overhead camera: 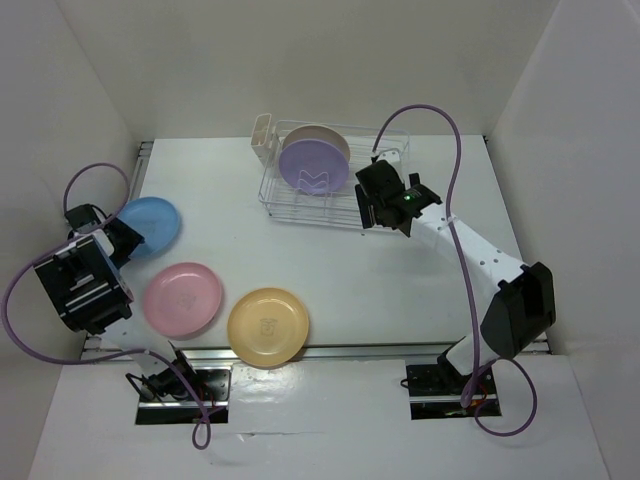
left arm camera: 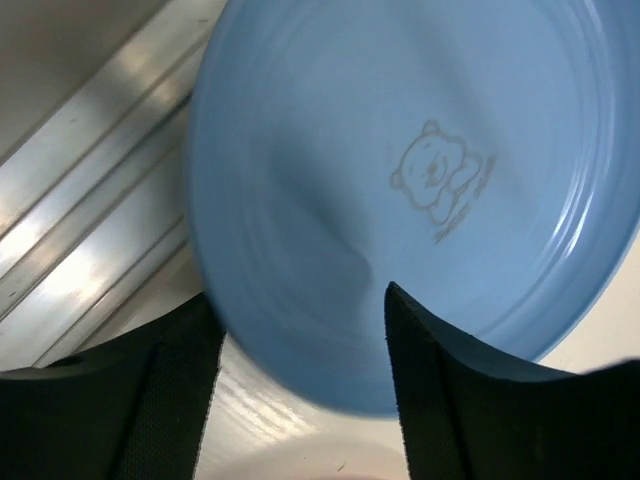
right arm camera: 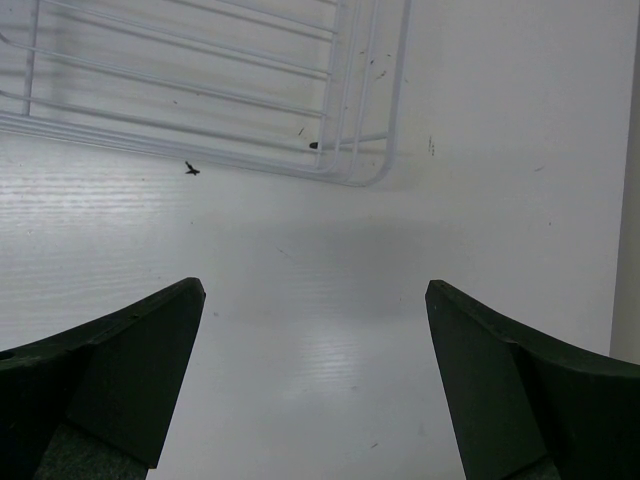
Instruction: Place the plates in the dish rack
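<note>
Two plates (overhead camera: pixel 312 168) upright in rack (overhead camera: pixel 300 208), three flat

Top view. Light blue round plastic plate (overhead camera: pixel 150 225), nine o'clock, marked with a faint bear outline (left arm camera: pixel 432 175); pink round plastic plate (overhead camera: pixel 182 299), eight o'clock; yellow-orange round plastic plate (overhead camera: pixel 268 326), seven o'clock; purple round plastic plate (overhead camera: pixel 313 167) and cream round plastic plate (overhead camera: pixel 328 137) in white wire dish rack (overhead camera: pixel 285 203), twelve o'clock.

White table (overhead camera: pixel 250 240) boxed in by plain white walls (overhead camera: pixel 300 60).
</note>
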Robot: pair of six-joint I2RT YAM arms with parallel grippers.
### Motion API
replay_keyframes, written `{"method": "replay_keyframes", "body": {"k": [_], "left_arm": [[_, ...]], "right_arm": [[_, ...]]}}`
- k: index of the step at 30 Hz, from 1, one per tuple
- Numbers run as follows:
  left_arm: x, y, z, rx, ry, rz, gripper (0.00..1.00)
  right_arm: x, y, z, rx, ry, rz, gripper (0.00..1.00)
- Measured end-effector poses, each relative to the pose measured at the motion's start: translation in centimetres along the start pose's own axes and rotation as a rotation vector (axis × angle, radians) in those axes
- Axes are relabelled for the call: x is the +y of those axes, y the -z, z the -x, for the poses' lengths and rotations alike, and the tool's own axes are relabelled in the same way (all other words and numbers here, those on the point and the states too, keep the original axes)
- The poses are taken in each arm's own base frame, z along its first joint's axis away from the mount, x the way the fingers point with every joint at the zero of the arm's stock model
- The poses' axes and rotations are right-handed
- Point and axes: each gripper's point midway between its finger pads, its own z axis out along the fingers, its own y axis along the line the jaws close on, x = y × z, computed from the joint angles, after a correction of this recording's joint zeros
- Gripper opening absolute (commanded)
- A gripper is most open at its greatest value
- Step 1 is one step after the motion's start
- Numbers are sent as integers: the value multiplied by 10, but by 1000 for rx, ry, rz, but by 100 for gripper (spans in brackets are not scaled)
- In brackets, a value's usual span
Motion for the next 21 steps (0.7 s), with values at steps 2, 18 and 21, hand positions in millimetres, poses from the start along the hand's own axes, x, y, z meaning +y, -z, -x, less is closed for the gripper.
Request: {"method": "replay_keyframes", "body": {"k": [2, 18, 21], "left_arm": [[-8, -1, -4, 3, -35, -16, 67], [-69, -1, -22, 53, -220, -155, 18], [-79, 0, -26, 62, -240, -170, 18]], "right_arm": [[1, -1, 0, 3, 2, 0, 100], [1, -1, -1, 6, -7, 1, 100], [1, 0, -2, 11, -9, -1, 100]]}}
